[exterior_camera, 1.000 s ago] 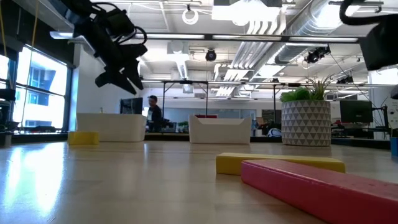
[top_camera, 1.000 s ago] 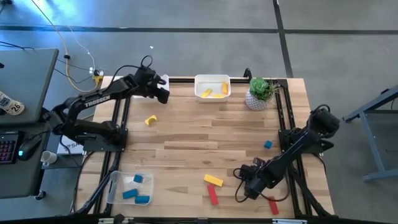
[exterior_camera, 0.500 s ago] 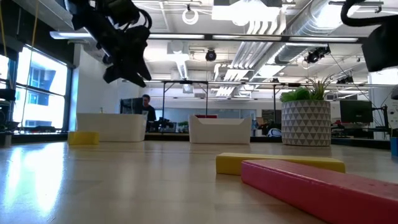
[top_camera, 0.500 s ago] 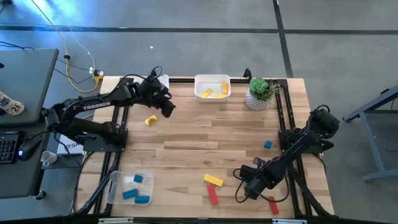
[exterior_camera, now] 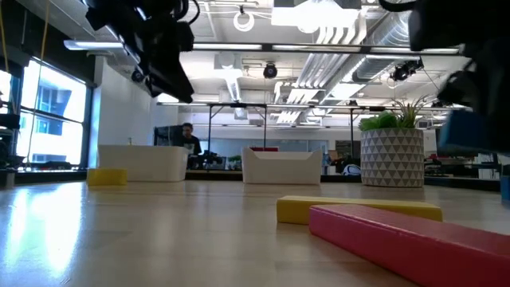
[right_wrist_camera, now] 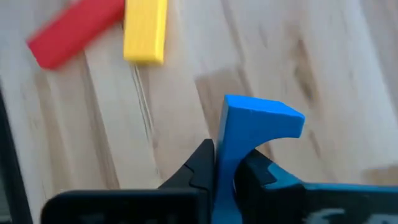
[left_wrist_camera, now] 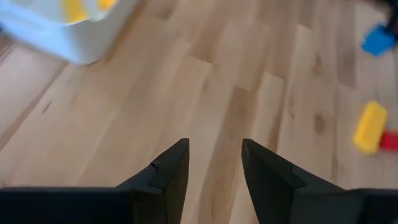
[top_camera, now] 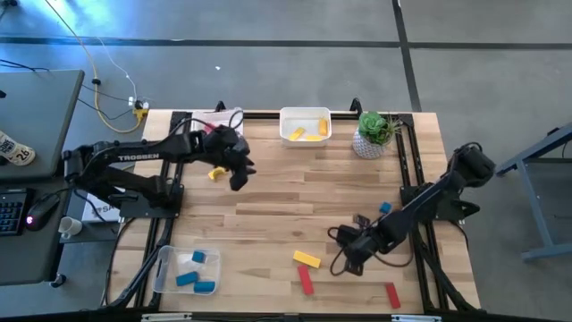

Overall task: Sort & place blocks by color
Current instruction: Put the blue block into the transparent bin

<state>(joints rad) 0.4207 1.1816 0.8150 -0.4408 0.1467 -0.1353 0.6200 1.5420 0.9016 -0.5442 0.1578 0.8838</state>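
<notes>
My right gripper point(top_camera: 347, 249) hangs over the table's near right part, left of a small blue block point(top_camera: 384, 207), and is shut on a blue arch-shaped block point(right_wrist_camera: 255, 124). That block shows blurred above the table in the low view point(exterior_camera: 470, 131). A yellow bar point(top_camera: 307, 259) and a red bar point(top_camera: 306, 281) lie flat just left of it. Another red bar point(top_camera: 391, 294) lies at the near edge. My left gripper point(top_camera: 238, 175) stands open above bare wood, right of a yellow block point(top_camera: 215, 173), with nothing between its fingers point(left_wrist_camera: 180, 168). My right gripper pinches the blue arch block between its two fingers, one pressing on its straight back and the other inside the arch's hollow. The block's wider end point(right_wrist_camera: 264, 118) sticks out past the fingertips. The fingers slant steeply down from the right. The block is lifted clear of the table.
A white bin point(top_camera: 306, 136) with yellow blocks stands at the far edge, and a potted plant point(top_camera: 374, 132) is beside it. A clear bin point(top_camera: 166, 268) with blue blocks sits near left. Dark rails point(top_camera: 407, 170) run along both sides. The table's middle is bare wood.
My left gripper has swung from the far left corner toward the table's middle, past the yellow block, rolling as it went. My right gripper has risen and shifted toward the far left; the blue block now shows lifted above the table in the low view.
</notes>
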